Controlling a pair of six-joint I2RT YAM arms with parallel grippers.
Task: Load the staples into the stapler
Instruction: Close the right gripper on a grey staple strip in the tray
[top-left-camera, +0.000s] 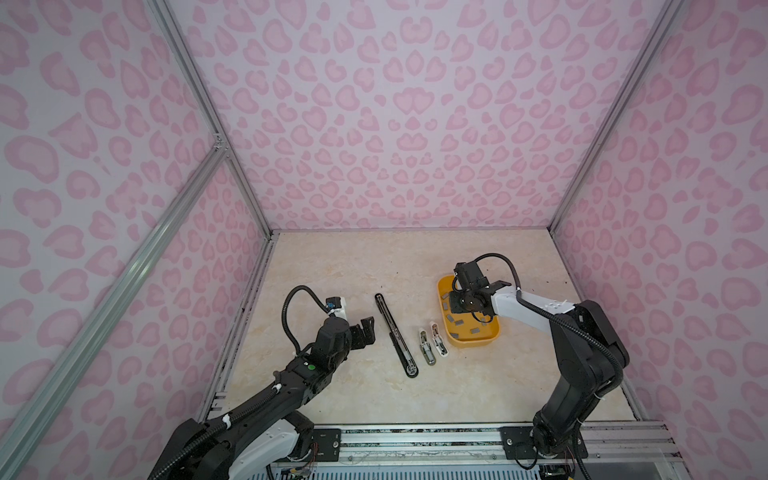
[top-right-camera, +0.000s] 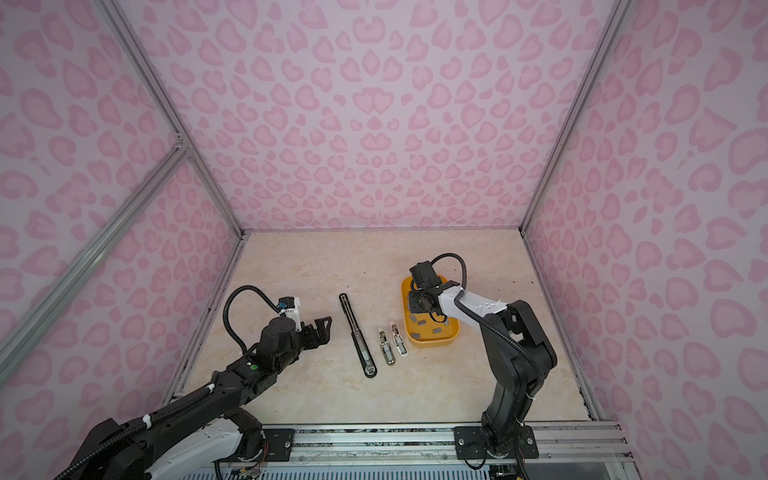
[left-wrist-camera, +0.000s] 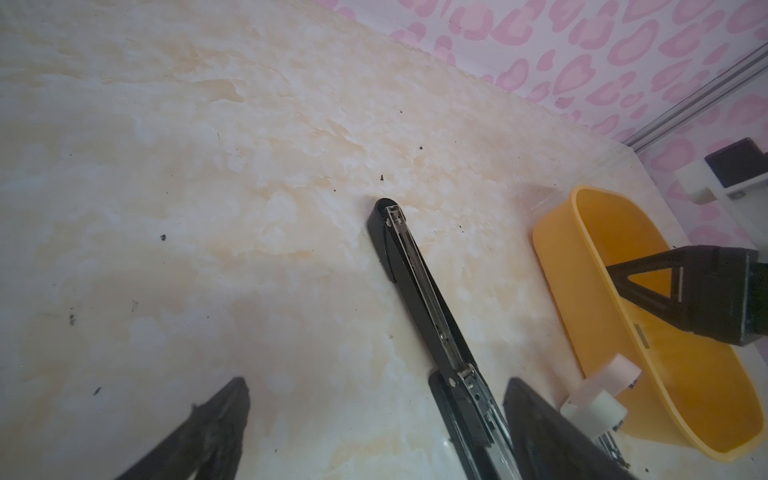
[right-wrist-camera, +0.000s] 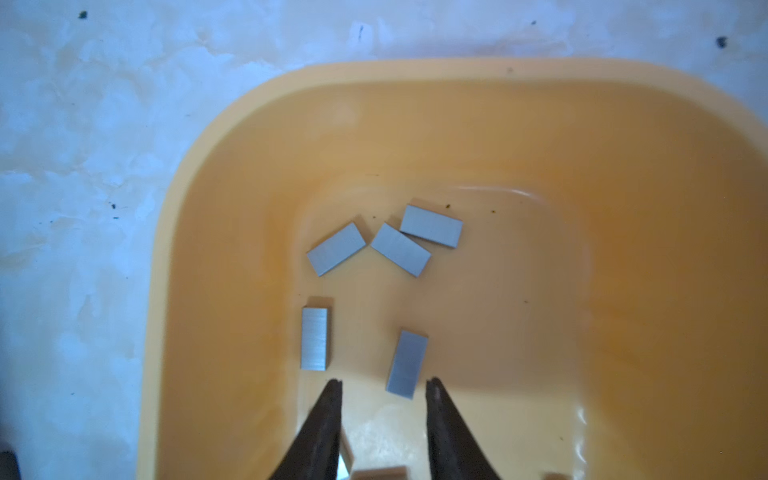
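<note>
Pink-patterned walls (top-left-camera: 395, 124) around a marbled tabletop (top-left-camera: 374, 266). In both top views, staples (top-left-camera: 473, 331) lie loose in a yellow tray (top-left-camera: 469, 344), just beside two small staplers (top-left-camera: 427, 351). Left wrist view: left gripper (left-wrist-camera: 376, 382) spread wide, empty, beside a long black stapler (left-wrist-camera: 419, 282). Right wrist view: right gripper (right-wrist-camera: 384, 382) partly parted, empty, over one strip (right-wrist-camera: 407, 365). The strip is probably light, stiff and slick, so pinch its long edges.

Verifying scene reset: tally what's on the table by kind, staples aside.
Long black stapler: 1
Small staplers: 2
Orange tray: 1
Total: 4
</note>
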